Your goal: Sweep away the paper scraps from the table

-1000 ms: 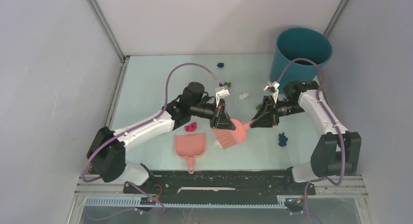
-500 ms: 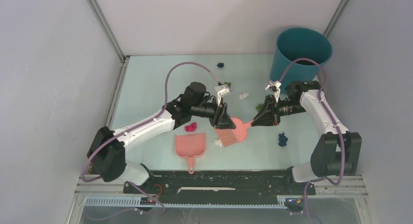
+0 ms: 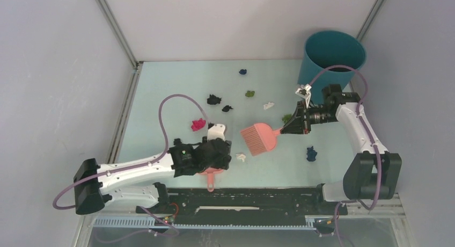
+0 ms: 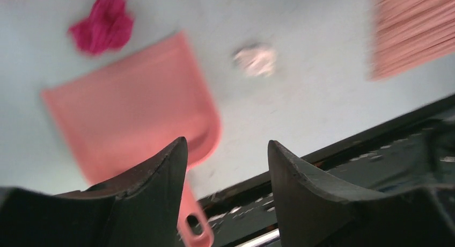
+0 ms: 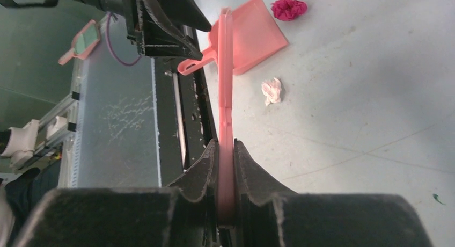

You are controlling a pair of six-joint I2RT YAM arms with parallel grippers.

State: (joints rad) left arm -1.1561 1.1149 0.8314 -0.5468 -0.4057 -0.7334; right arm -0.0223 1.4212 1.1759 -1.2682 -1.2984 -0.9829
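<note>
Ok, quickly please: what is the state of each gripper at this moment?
Left gripper: open, holding nothing, above the pink dustpan.
Right gripper: closed on the handle of the pink brush.

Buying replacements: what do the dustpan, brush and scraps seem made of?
The dustpan looks like moulded pink plastic, smooth and matte, with a hanging hole in its handle. The brush seems plastic too: thin rigid handle, fine straight bristles, probably synthetic. The scraps, like the magenta scrap, look like crumpled paper, creased and dull.
</note>
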